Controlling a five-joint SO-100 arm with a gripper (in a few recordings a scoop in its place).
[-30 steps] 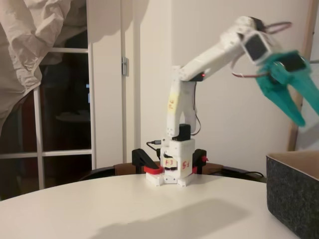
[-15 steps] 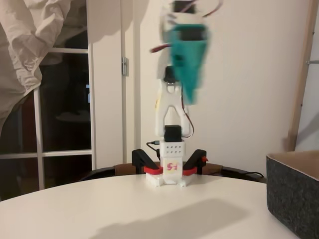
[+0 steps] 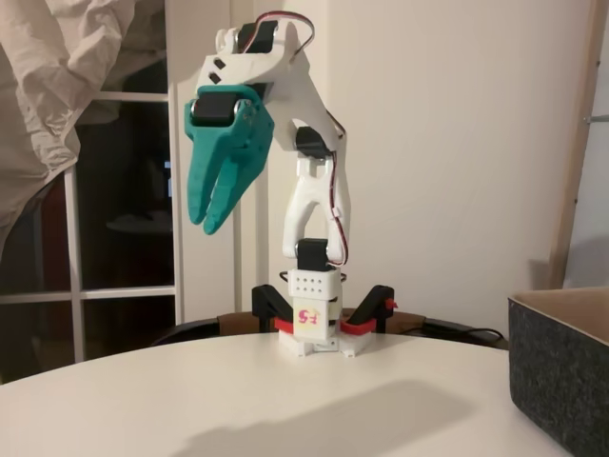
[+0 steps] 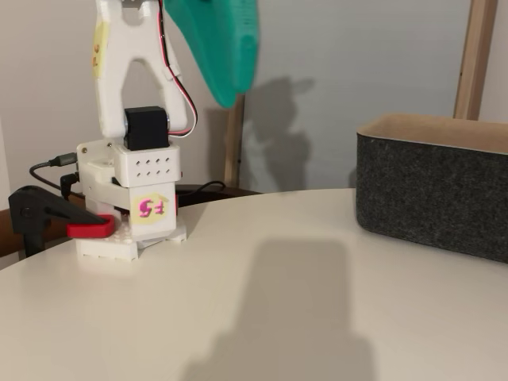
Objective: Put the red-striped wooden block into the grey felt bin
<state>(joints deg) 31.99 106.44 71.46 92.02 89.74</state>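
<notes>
My teal gripper (image 3: pixel 208 219) hangs high above the white table, left of the arm's base, fingers pointing down. Its jaws stand close together with nothing between them. In the other fixed view the gripper (image 4: pixel 225 94) is a blurred teal shape above the base. The grey felt bin (image 3: pixel 561 376) stands on the table at the right edge, far from the gripper; it is also the dark box (image 4: pixel 435 190) at the right. The red-striped wooden block is out of view; the bin's inside is hidden from both cameras.
The arm's white base (image 3: pixel 312 328) is held to the round table's far edge (image 3: pixel 171 347) by black-and-red clamps (image 4: pixel 55 218). A glass door (image 3: pixel 124 219) stands behind at the left, a wooden post (image 4: pixel 480 55) behind the bin.
The arm has swung from above the bin at the right, across the middle, to the left of its base. The jaws, half open a second ago, have come together.
</notes>
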